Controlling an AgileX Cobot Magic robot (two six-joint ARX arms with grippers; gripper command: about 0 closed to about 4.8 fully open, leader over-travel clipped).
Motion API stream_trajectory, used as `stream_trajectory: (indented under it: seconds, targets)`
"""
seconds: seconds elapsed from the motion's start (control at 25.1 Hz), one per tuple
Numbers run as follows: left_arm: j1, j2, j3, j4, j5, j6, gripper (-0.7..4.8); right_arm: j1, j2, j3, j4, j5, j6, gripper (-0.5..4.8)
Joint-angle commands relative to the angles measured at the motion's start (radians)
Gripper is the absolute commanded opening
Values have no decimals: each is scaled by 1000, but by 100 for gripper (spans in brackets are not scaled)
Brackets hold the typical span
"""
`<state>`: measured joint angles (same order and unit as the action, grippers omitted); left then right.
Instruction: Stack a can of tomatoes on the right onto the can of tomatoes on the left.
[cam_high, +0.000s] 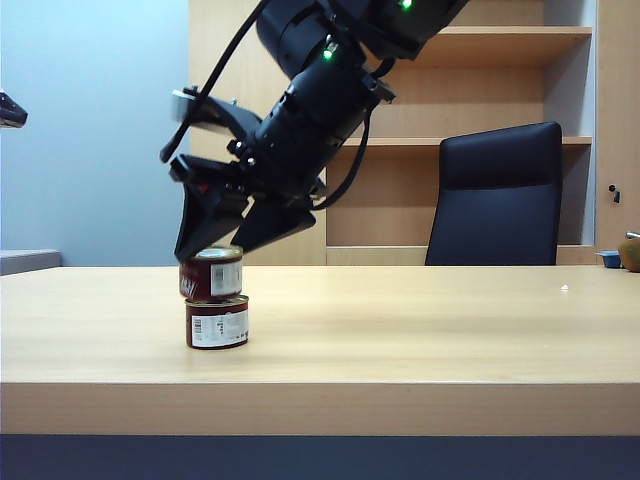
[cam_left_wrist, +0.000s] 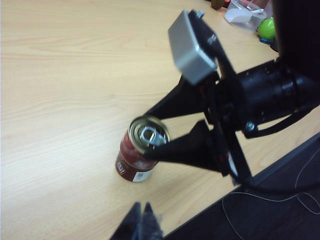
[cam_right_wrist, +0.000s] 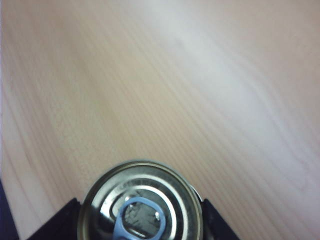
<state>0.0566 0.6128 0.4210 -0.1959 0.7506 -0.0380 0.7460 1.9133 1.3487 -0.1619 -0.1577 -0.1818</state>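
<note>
Jaws of my right gripper (cam_high: 222, 243) clamp the upper can (cam_high: 212, 273), seating it tilted on the lower can (cam_high: 217, 322); left gripper (cam_left_wrist: 141, 220) closed at six o'clock.

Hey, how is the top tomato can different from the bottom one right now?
The top can sits tilted and slightly offset; the bottom can stands upright on the table. The right hand has its fingers around the top can; nothing grips the bottom can. Both are short, dark red cans with white label patches.
</note>
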Motion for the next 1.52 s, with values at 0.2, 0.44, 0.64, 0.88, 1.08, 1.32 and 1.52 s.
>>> stream_trajectory:
  seconds: [0.2,0.44,0.64,0.88,1.08,1.32,1.52]
  targets:
    - [0,-2,4,11,2,5,-5,3,16,6,2,30,-18,305]
    - [0,-2,4,11,1,5,-5,-4,15,8,-6,37,-34,305]
    - [0,-2,4,12,-18,5,-5,-9,13,8,-7,36,-34,305]
    - [0,-2,4,12,-18,5,-5,-21,5,18,0,26,-32,305]
    - [0,-2,4,11,-18,5,-5,-38,5,40,8,25,-31,305]
    - [0,-2,4,11,-18,5,-5,-43,5,56,0,25,-28,305]
    - [0,-2,4,11,-18,5,-5,-44,8,55,-37,27,-28,305]
